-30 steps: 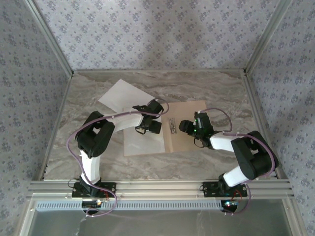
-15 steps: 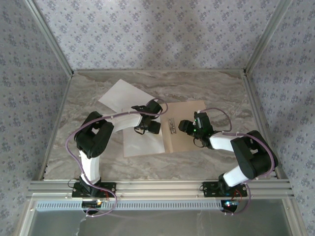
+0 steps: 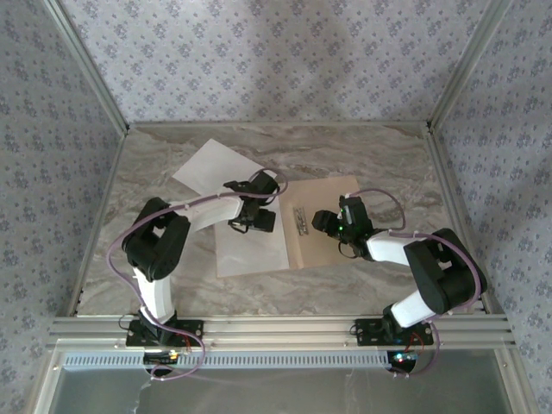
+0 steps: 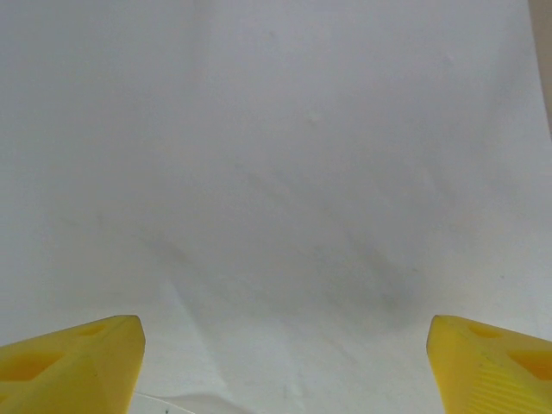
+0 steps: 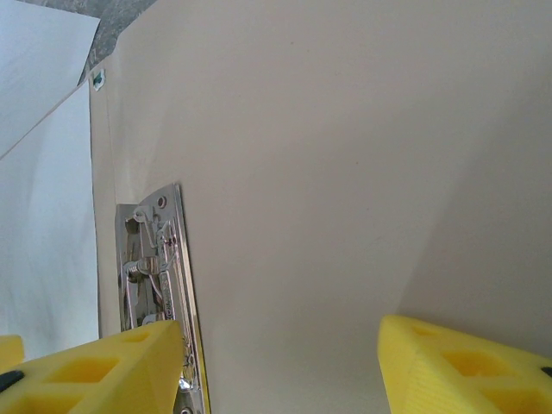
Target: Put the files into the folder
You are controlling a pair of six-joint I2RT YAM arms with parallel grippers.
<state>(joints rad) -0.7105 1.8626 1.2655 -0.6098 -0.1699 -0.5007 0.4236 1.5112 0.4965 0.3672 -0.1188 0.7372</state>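
On the left half of the open folder [image 3: 332, 191], a white sheet [image 3: 250, 252] is being left lying flat, its right edge close beside the metal clip [image 3: 302, 220] at the spine. Compared with a second ago, the left gripper [image 3: 252, 221] is being drawn slightly leftward over that sheet, and its elbow is being swung outward. In the left wrist view its yellow fingers [image 4: 69, 362] are being held spread wide, with nothing between them and only white paper below. This is being read as a release, so the first file is judged placed. The right gripper [image 3: 328, 222] is being kept where it was, jaws apart above the bare tan right half, gripping nothing. The second sheet [image 3: 205, 168] is being left on the table [image 3: 388, 155] by the folder's far left corner, so half the task is judged outstanding.
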